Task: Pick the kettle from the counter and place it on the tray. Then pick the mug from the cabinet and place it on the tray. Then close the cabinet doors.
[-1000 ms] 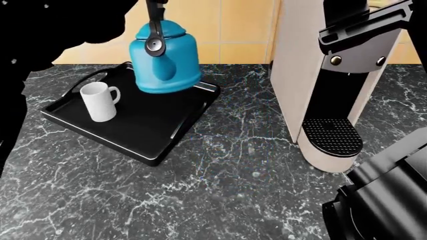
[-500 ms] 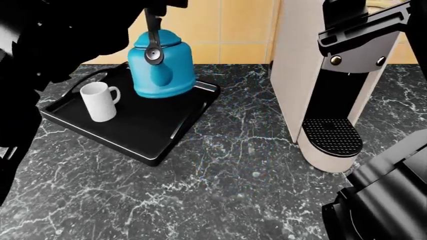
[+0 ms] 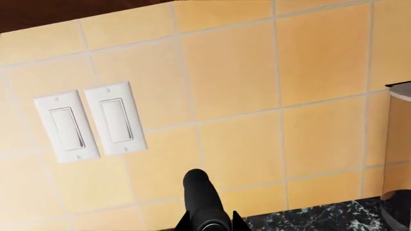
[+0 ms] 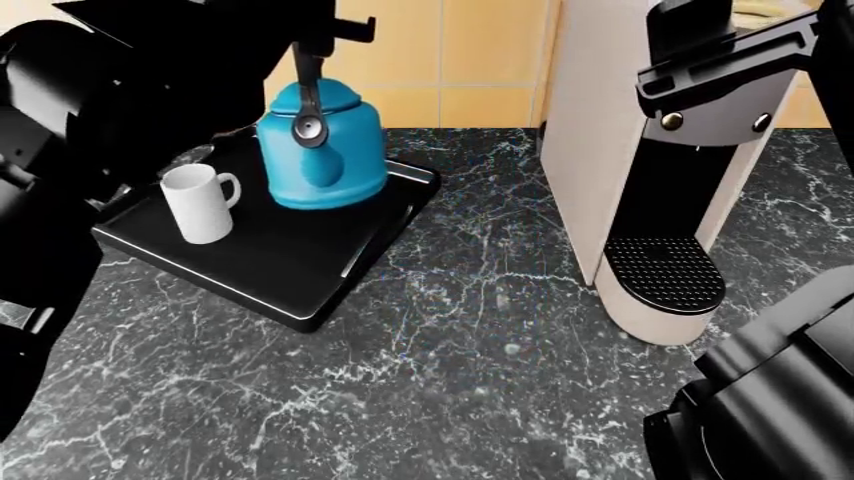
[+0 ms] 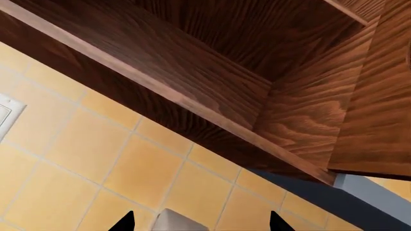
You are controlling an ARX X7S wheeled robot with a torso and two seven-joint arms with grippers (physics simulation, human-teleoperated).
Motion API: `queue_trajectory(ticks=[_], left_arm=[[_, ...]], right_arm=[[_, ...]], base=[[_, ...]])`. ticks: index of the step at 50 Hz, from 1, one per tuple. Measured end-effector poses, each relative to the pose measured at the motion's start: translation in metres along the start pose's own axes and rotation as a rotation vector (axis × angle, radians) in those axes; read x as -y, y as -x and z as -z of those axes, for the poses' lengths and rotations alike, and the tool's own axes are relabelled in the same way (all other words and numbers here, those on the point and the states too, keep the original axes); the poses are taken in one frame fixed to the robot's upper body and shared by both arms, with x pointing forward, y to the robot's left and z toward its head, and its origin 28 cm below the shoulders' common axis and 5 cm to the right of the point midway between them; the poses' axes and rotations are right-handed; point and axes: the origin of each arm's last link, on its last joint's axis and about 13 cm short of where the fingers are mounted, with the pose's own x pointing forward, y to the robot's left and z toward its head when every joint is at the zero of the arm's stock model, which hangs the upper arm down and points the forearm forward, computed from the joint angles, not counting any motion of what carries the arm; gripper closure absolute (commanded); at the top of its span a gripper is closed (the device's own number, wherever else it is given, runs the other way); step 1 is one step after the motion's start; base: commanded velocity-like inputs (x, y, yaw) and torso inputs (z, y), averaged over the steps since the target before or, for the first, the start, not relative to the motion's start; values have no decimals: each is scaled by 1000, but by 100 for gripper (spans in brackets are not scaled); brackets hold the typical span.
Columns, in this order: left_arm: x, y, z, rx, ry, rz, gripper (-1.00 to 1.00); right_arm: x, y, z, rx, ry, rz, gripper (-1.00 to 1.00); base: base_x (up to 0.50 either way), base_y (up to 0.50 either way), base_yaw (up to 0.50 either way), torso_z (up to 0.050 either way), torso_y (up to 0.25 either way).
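In the head view the bright blue kettle (image 4: pixel 320 150) stands upright over the far part of the black tray (image 4: pixel 287 270). I cannot tell whether its base touches the tray floor. My left gripper (image 4: pixel 314 40) is shut on the top of its black arched handle (image 4: pixel 308 85). In the left wrist view that handle (image 3: pixel 204 202) sits between the fingertips of the left gripper (image 3: pixel 211 224). The white mug (image 4: pixel 198 203) stands on the tray's left part. My right gripper (image 5: pixel 200 224) is open, with nothing between its tips, and points up at the wooden cabinet (image 5: pixel 212 72).
A tall beige coffee machine (image 4: pixel 627 170) stands on the dark marble counter (image 4: pixel 467 340) to the right of the tray. My right arm (image 4: pixel 767 400) fills the lower right corner. Two white wall switches (image 3: pixel 90 120) sit on the yellow tiles. A cabinet door (image 5: pixel 378 96) hangs open.
The kettle has come down and slightly toward the wall over the tray. My left arm has swung further into view on the left. The mug and tray have not moved.
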Motion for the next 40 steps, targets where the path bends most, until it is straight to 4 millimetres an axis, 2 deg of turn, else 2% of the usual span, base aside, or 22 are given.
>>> queue_trajectory(ticks=[40], left_arm=[[-1, -5, 22, -15, -4, 9, 100]], right_arm=[[-1, -1, 0, -2, -1, -5, -100]], base=[[0, 0, 0, 1, 1]])
